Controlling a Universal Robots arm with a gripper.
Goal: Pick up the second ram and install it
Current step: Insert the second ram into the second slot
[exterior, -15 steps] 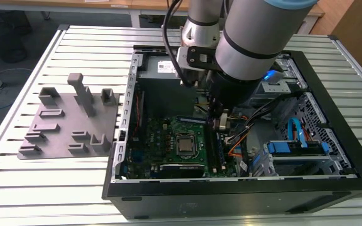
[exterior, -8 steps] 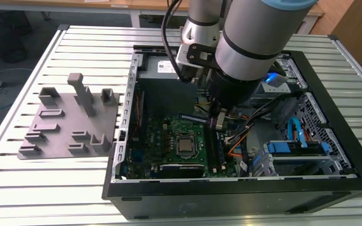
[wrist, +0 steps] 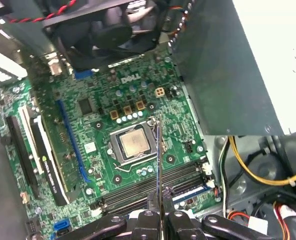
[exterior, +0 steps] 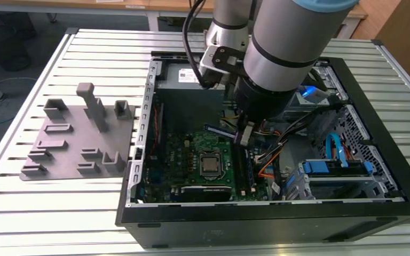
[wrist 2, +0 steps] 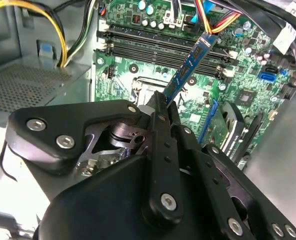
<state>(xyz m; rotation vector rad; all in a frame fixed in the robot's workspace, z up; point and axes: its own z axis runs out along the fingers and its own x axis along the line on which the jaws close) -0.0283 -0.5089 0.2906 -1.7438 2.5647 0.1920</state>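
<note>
My gripper [wrist 2: 163, 103] is shut on the second ram [wrist 2: 190, 62], a thin blue-green stick with dark chips that juts out from between the fingers. In the first wrist view the ram [wrist: 159, 160] appears edge-on, rising from the gripper [wrist: 159, 214]. It hangs tilted above the green motherboard [exterior: 189, 149], near the CPU socket [wrist: 133, 144] and over the long black memory slots [wrist 2: 158, 42]. In the exterior view the gripper [exterior: 242, 136] and the ram [exterior: 218, 131] are inside the open computer case. I cannot tell whether the ram touches a slot.
The grey power supply [exterior: 183, 80] fills the case's far end, a fan [wrist: 108, 25] sits beside it. Loose cables [wrist 2: 213, 15] cross near the slots. An expansion card [wrist: 48, 155] stands upright. A drive cage [exterior: 340, 170] lies at the exterior view's right, a grey fixture tray [exterior: 77, 138] at its left.
</note>
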